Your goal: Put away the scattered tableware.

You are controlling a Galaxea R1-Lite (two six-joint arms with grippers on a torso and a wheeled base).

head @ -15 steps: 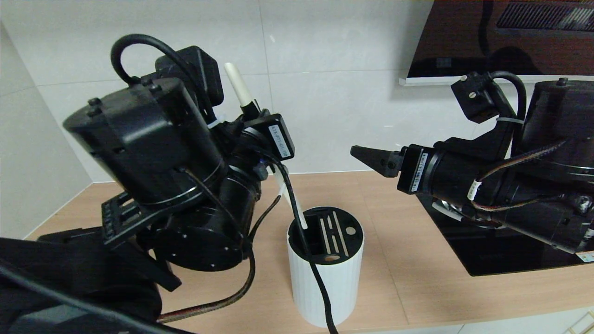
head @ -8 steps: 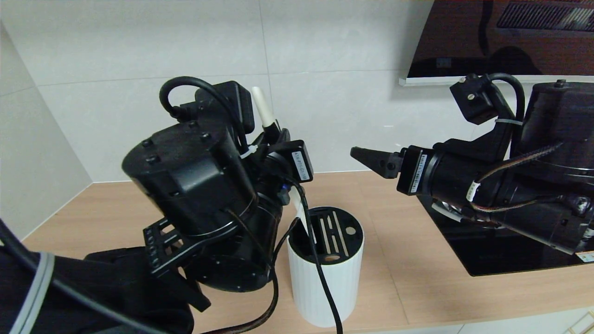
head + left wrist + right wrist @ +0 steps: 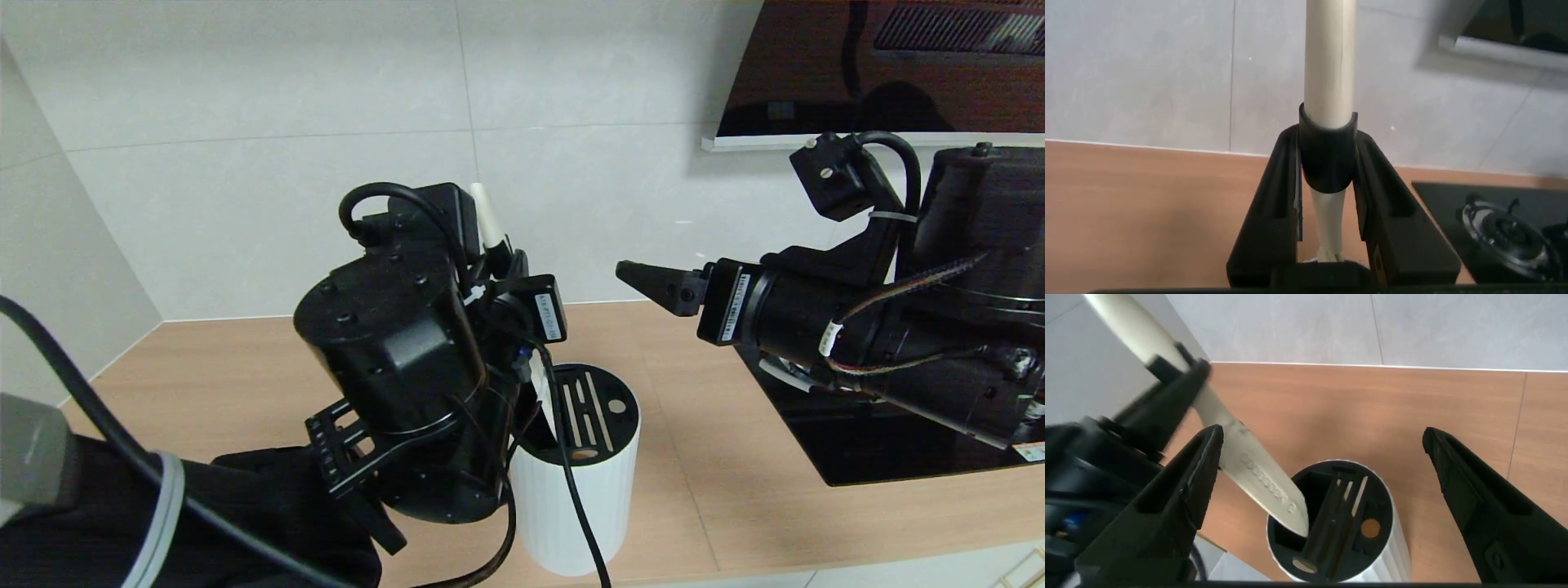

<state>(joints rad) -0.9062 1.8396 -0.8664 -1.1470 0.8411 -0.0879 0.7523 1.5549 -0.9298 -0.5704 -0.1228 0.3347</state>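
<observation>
Right wrist view gives me the best look: the knife is pinched at its dark collar by the left gripper, cream handle up and blade slanting down. The tip is at the top of the white knife holder, on the side of the wide opening and not at the narrow slots. I think the tip is already a little inside, but the left arm covers that place in the head view, so I cannot be sure how deep it is.

The right gripper hangs spread wide, holding nothing, above and to the side of the holder, apart from it.

My main worry is the slant. If I push straight down while the blade is tilted, the edge may press against the rim or against the wall between the compartments, and the holder may lean or slide on the wooden counter. It stands near the front edge of the counter, so a tip-over there could send it to the floor. Second, if the left gripper lets go before the blade is well inside, the heavy handle may swing the knife out, and it would fall on the counter. Third, the blade could jam half way if it meets the slotted insert, and then more force will only lift or tilt the holder.
</observation>
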